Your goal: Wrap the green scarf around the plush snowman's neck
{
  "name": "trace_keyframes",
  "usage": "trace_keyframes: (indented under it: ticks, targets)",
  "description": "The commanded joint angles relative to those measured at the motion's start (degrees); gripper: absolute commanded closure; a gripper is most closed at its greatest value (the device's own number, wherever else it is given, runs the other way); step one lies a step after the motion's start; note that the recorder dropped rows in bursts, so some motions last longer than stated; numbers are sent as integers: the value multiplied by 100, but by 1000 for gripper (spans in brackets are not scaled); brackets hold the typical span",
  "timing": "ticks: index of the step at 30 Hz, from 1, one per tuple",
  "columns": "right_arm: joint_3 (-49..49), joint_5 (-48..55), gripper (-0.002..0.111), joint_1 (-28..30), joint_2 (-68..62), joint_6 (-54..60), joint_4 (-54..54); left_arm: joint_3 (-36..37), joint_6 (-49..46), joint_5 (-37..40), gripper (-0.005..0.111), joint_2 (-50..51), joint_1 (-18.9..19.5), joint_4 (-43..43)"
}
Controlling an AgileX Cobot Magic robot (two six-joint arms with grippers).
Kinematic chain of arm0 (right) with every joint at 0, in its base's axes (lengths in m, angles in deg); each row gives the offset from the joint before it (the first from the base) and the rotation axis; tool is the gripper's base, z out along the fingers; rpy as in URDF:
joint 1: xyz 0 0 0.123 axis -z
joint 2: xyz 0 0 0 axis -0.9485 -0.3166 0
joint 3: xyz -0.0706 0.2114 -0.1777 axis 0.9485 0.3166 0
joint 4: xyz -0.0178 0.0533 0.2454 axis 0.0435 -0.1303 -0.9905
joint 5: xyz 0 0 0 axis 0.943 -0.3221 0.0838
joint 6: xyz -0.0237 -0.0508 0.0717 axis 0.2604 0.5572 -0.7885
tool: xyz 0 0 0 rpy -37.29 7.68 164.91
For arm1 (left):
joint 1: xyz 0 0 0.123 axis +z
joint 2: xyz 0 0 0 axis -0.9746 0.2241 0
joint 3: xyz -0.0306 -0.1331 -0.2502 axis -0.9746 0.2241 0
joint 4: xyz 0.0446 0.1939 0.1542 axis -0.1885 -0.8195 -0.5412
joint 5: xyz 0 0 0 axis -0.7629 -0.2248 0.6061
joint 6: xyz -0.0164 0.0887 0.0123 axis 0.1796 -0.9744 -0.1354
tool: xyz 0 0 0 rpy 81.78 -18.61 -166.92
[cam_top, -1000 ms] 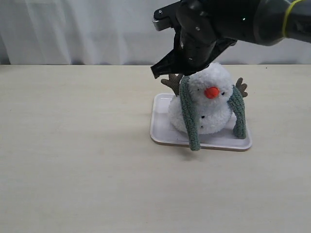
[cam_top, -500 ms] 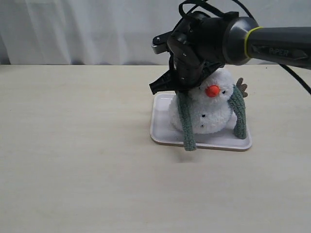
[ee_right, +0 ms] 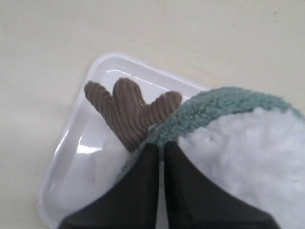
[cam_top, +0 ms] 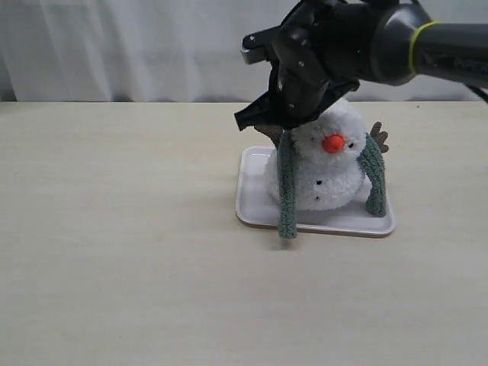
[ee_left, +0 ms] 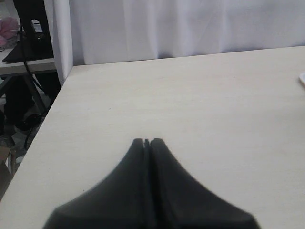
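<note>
The plush snowman (cam_top: 329, 169) sits on a pale tray (cam_top: 252, 207), its orange nose facing the camera. The green scarf (cam_top: 287, 191) is draped behind its head, one strand hanging down on the left past the tray's front rim, the other strand (cam_top: 374, 179) down on the right. My right gripper (cam_top: 284, 126) hovers at the snowman's shoulder on the left. In the right wrist view its jaws (ee_right: 160, 145) are pinched on the scarf (ee_right: 214, 107) beside the brown branch arm (ee_right: 126, 112). My left gripper (ee_left: 147, 141) is shut with nothing in it, over bare table.
The tray (ee_right: 95, 81) lies in the right half of a light wooden table (cam_top: 114, 252). A white curtain (cam_top: 114, 46) hangs behind. In the left wrist view the table's edge (ee_left: 52, 105) drops off toward a dark stand.
The right gripper dipped toward the snowman's shoulder, then lifted a little. The scarf's left hanging strand has swung leftward and now hangs straighter. The snowman and tray have stayed put.
</note>
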State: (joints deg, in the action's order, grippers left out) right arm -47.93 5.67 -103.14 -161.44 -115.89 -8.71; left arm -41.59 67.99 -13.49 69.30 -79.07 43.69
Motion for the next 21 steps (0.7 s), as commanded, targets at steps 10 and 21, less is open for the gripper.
trace_keyframes:
  ticks: [10, 21]
  targets:
    - [-8, -114, 104, 32, 582, 130, 93, 21, 10, -55, 107, -16, -5, 4]
    - [-645, 122, 104, 834, -299, 556, -1001, 21, 10, -55, 107, -16, -5, 4]
